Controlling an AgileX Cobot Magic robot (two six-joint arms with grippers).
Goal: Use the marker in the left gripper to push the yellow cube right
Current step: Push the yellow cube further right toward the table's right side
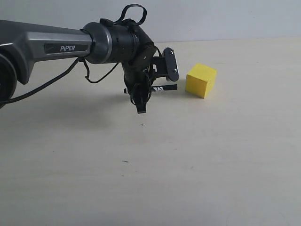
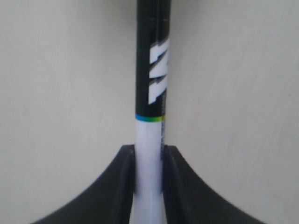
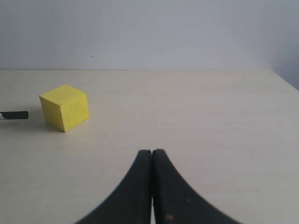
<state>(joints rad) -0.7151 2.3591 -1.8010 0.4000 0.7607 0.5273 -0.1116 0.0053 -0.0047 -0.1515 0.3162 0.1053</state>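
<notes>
One matte yellow cube (image 1: pixel 201 80), sharp-edged; left hand (image 2: pixel 149 153) grasping white black-capped marker (image 2: pixel 152 70)

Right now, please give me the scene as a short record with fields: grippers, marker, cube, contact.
left gripper: shut on the marker, at its white barrel
marker: black end points toward the yellow cube
yellow cube: on the table, right of the marker tip in the exterior view
contact: none, a small gap shows
right gripper: shut, empty, away from the cube
</notes>
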